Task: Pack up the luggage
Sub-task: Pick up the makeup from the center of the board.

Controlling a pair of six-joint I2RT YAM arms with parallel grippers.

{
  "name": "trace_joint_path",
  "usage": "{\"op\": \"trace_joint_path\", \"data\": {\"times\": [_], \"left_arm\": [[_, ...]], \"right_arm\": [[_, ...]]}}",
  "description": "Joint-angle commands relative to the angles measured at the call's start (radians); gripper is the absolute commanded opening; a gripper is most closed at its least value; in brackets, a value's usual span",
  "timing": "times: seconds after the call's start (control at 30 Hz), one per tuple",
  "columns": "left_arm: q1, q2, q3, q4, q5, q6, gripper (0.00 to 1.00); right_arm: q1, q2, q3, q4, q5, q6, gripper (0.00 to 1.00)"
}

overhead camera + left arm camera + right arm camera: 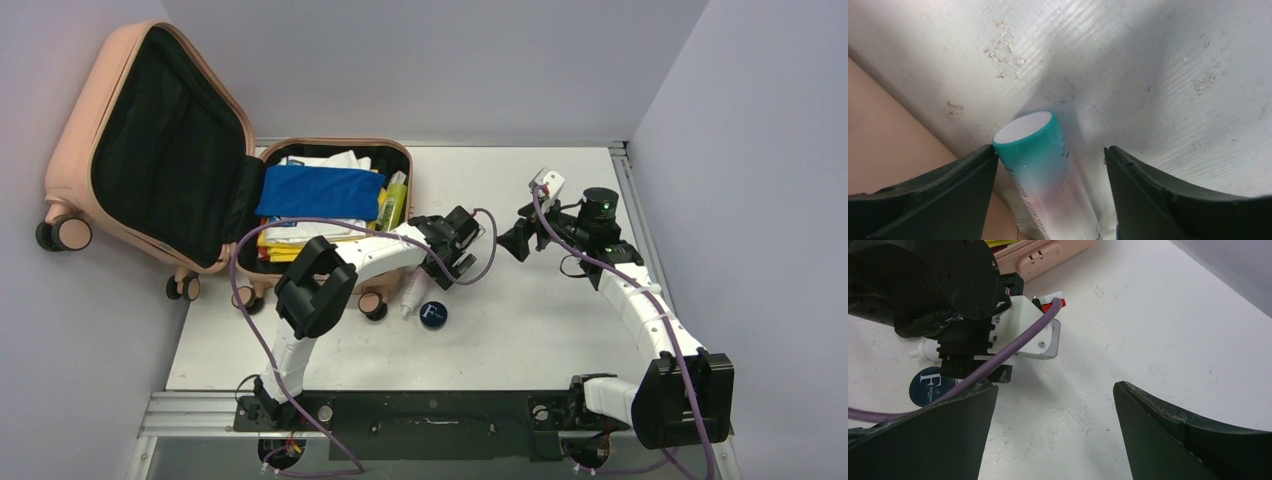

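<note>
The salmon-pink luggage [75,150] lies open at the far left, its lid leaning on the wall. Blue and white folded clothes [320,190] and a yellow-green bottle [392,203] lie in its base. My left gripper [448,268] is open just right of the luggage. In the left wrist view its jaws [1050,150] straddle a white tube with a teal end [1048,170] lying on the table, and the left finger touches that end. The luggage shell [888,145] is close on the left. My right gripper [517,240] [1055,386] is open and empty above bare table.
A round dark blue tin [432,314] marked with an F lies on the table beside the white tube [410,295], and it also shows in the right wrist view [928,385]. The left arm's purple cable loops over the luggage. Walls close in on three sides.
</note>
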Motion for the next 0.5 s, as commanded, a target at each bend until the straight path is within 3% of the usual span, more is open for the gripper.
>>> {"op": "trace_joint_path", "data": {"times": [0.0, 0.17, 0.4, 0.47], "left_arm": [[0.034, 0.067, -0.019, -0.137, 0.061, -0.068, 0.72], [0.039, 0.093, -0.002, -0.146, 0.107, -0.073, 0.57], [0.037, 0.151, 0.142, -0.196, 0.220, -0.068, 0.03], [0.041, 0.156, 0.215, -0.203, 0.272, -0.070, 0.00]], "right_arm": [[0.003, -0.013, 0.006, 0.069, -0.062, 0.006, 0.90], [0.003, -0.014, 0.006, 0.068, -0.062, 0.006, 0.90], [0.002, -0.018, 0.009, 0.067, -0.060, 0.004, 0.90], [0.000, -0.020, 0.009, 0.066, -0.058, 0.001, 0.90]]}}
